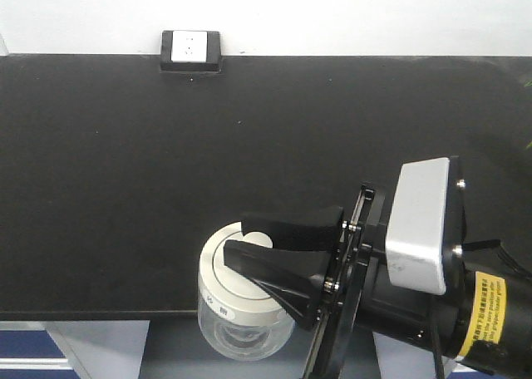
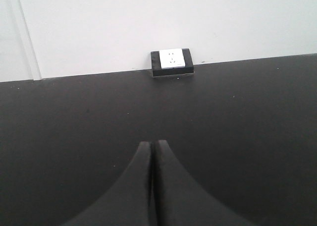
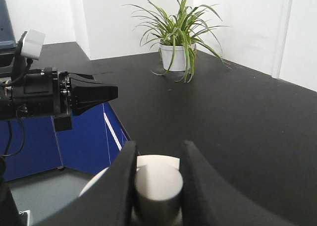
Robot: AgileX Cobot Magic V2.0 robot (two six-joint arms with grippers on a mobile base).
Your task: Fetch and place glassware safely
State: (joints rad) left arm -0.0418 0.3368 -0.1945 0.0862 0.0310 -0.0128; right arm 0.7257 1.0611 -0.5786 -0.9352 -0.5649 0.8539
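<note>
The glass jar (image 1: 241,336) with its cream-white lid (image 1: 224,292) is at the front edge of the black table (image 1: 125,188), and its clear body shows past that edge. My right gripper (image 1: 235,234) comes in from the right, shut on the lid's central knob. In the right wrist view the fingers (image 3: 126,171) clamp the round knob (image 3: 158,186) from both sides, and the lid (image 3: 96,182) shows beneath. My left gripper (image 2: 152,143) is shut and empty above the table. It also shows in the right wrist view (image 3: 113,92), far left, off the table edge.
A white wall socket in a black frame (image 1: 190,50) sits at the table's back edge and also shows in the left wrist view (image 2: 171,61). A potted plant (image 3: 178,37) stands on the table near the wall. Blue cabinet fronts (image 3: 89,137) lie below the table's edge.
</note>
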